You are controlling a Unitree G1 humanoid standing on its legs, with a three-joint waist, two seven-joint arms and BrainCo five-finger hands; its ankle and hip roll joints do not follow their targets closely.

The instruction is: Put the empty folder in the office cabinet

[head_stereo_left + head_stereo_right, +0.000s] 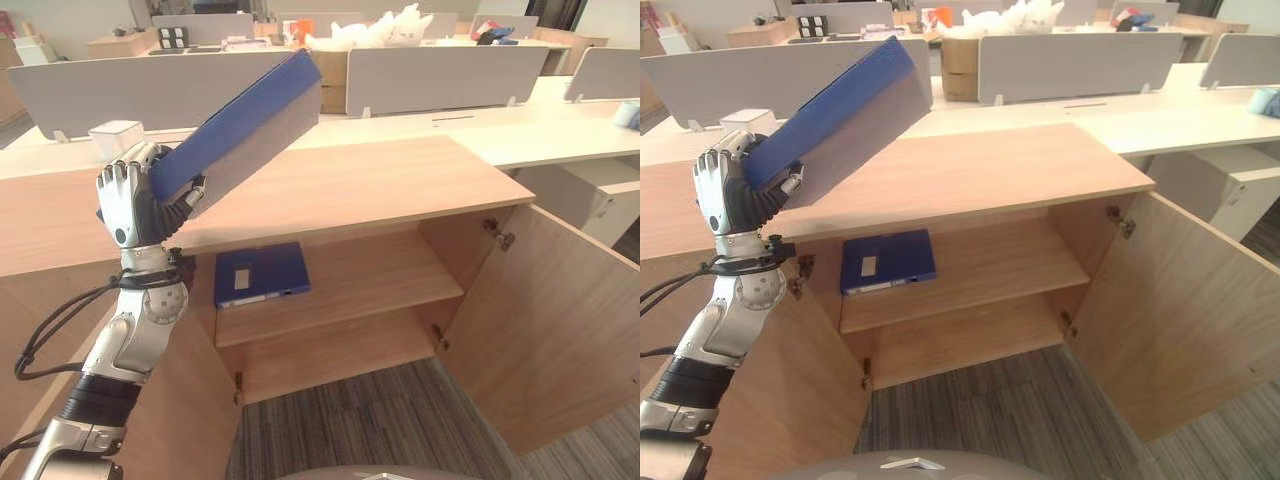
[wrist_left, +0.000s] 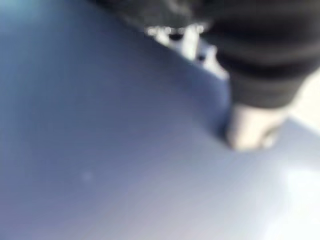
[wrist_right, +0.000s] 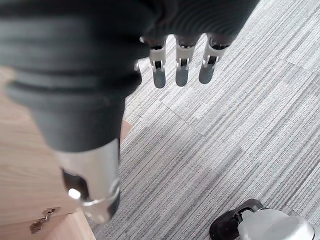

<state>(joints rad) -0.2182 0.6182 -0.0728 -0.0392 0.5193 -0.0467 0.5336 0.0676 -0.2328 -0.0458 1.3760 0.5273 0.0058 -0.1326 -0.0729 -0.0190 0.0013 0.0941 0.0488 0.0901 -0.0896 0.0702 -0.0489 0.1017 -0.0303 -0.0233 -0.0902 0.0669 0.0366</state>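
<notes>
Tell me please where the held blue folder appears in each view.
Left eye view: the folder is upper left, tilted, in the left hand.
Right eye view: upper left, same grip.
Left wrist view: its blue face, very close.
Right wrist view: not in it.
Shared landmark of the eye views: the second folder on the cabinet shelf.

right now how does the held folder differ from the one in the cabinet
The held folder is gripped by the left hand and tilted up above the cabinet top; the shelf folder lies flat on the upper shelf, untouched. The shelf folder shows a pale label. Both are blue.
</notes>
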